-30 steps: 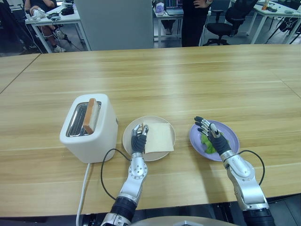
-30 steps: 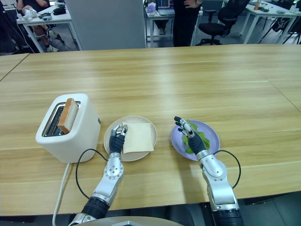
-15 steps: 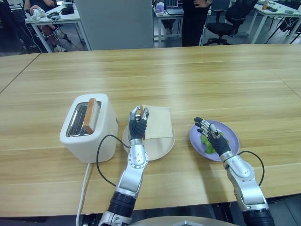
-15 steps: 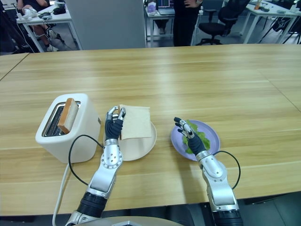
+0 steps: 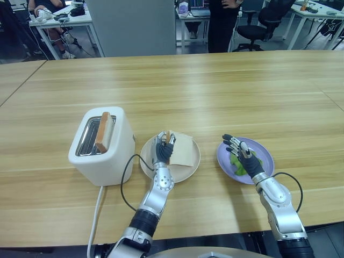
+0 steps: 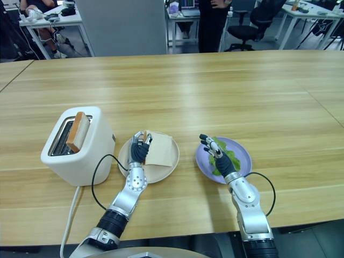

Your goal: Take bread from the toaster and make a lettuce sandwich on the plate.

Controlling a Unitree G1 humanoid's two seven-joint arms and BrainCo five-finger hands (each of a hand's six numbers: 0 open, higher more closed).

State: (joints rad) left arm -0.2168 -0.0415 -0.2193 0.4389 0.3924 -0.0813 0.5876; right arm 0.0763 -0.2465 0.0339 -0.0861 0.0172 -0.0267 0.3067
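Left hand (image 5: 162, 151) pinching a bread slice (image 5: 181, 150) over the beige plate (image 5: 185, 169).
Left eye view: its fingers are closed on the slice's left edge; left of the plate, the toaster (image 5: 102, 155) holds a second slice (image 5: 104, 131) upright. Right eye view: the right hand (image 6: 216, 151), fingers spread and holding nothing, hovers over the lettuce (image 6: 232, 159) on the purple plate (image 6: 245, 161), right of the beige one.

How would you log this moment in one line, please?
left hand: shut on bread slice over beige plate | right hand: open above lettuce | toaster: second slice inside
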